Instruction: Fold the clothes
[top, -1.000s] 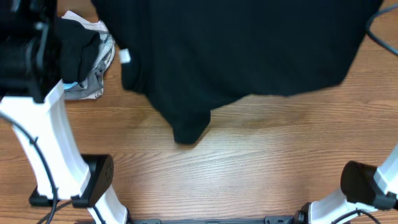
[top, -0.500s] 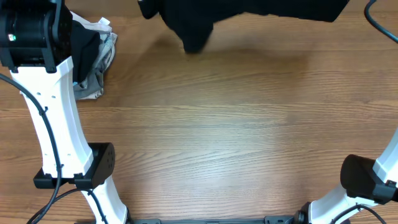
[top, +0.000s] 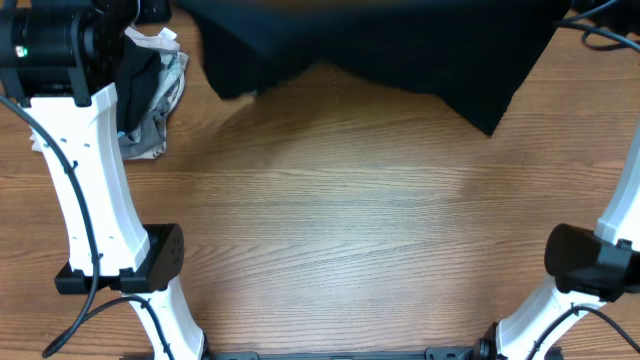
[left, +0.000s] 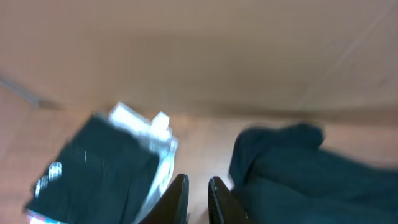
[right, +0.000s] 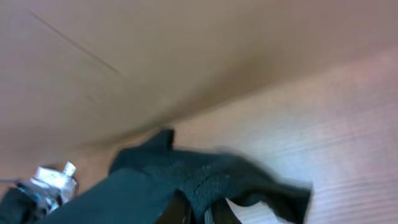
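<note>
Wooden table (top: 350, 220) with a black shirt (top: 400, 50) spreading along its far edge.
Right gripper (right: 199, 214) is pinching a bunched fold of the shirt between its closed fingers, and the cloth is trailing off to the left over the wood. Left gripper (left: 198, 196) is hovering with its fingers slightly parted and nothing between them, while the shirt's rumpled end is lying just to its right, apart from it. From above, one corner of the shirt is pointing down toward the right. A pile of folded clothes (top: 150, 90) is sitting at the far left, beside the left arm (top: 90, 200).
</note>
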